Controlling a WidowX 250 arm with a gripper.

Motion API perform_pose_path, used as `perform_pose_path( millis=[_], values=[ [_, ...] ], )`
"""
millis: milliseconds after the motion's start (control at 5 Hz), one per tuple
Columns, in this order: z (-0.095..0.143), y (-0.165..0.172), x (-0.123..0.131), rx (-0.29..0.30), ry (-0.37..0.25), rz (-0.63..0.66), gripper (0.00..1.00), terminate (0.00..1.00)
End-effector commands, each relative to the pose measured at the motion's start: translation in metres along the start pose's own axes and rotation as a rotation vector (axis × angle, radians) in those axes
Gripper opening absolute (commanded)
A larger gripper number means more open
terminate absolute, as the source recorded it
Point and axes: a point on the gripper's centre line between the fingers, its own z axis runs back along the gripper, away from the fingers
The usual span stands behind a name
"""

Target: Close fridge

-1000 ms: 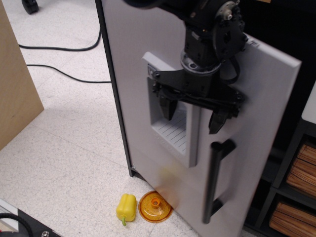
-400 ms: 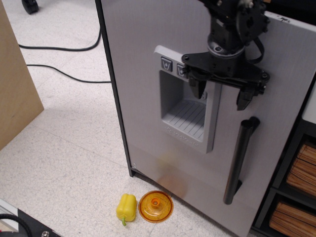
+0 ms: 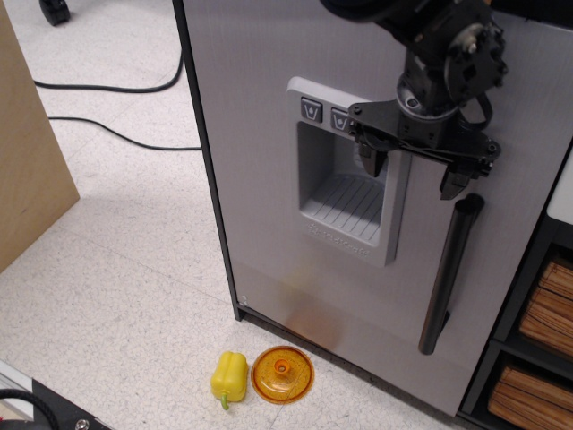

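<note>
Fridge (image 3: 269, 179) fills the middle and right of the view, standing on a pale speckled floor (image 3: 116, 269). Its light grey door (image 3: 260, 233) is still slightly ajar, with a thin black edge showing down its left side and no dark interior visible. Set into the door is a recessed dispenser panel (image 3: 349, 188) with two small buttons (image 3: 324, 114) side by side at its top and a ribbed tray at its bottom. To the right of the panel a black vertical bar handle (image 3: 448, 273) runs down the door.

The gripper (image 3: 418, 170) hangs in front of the door's upper right part, just above the top of the handle, its black fingers (image 3: 373, 161) spread wide and holding nothing. One finger sits over the right edge of the dispenser panel, the other just above the handle's top end; whether either touches the door cannot be told.

On the floor near the fridge's lower left corner, a yellow toy pepper (image 3: 229, 377) and an orange round lid (image 3: 282, 374) lie just beside each other. At the far right, a dark shelving unit (image 3: 528, 296) holds brown wood-grained panels (image 3: 533, 376). A tan board (image 3: 27, 161) stands at the left edge, and black cables (image 3: 116, 107) trail across the floor behind.
</note>
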Motion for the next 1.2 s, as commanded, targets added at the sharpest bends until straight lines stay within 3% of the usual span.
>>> perform_pose_path(
  millis=[0,600,1000],
  values=[
    [0.015,-0.005,0.017,-0.023,-0.079,0.025,1.0,0.0],
    [0.011,-0.007,0.016,-0.04,-0.118,0.046,1.0,0.0],
    [0.025,-0.003,0.008,-0.033,-0.095,0.036,1.0,0.0]
  ],
)
